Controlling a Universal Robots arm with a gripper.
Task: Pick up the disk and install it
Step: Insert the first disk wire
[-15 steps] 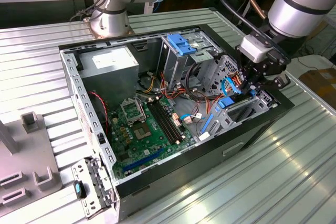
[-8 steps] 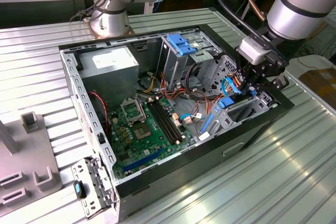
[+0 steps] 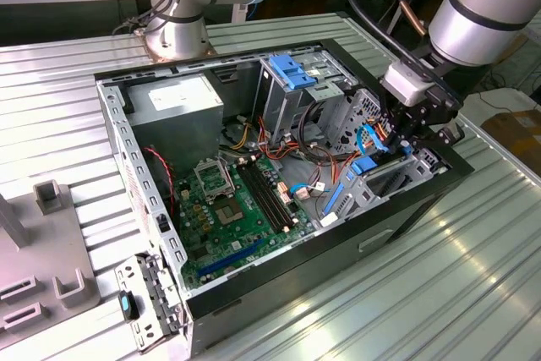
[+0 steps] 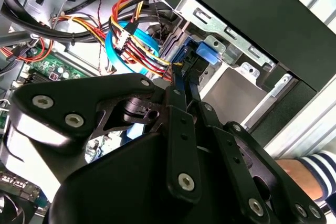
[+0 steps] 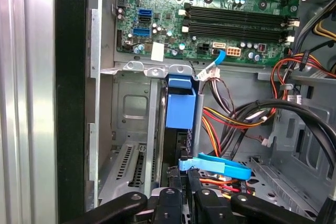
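The gripper point(image 5: 181, 195) is clamped on the disk point(image 5: 180, 111), held edge-on above the bay at the case's point(image 3: 406, 213) right-hand corner. Keep the blue rails square to the bay walls — and clear of the cables point(image 5: 236, 116) just beside.

exterior view high, wrist views close inside case point(image 3: 279, 289)

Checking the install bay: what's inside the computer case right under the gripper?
Under the gripper, the disk with blue rails stands edge-on in the bay of the computer case, beside coloured cables. Its lower end is hidden by the gripper.
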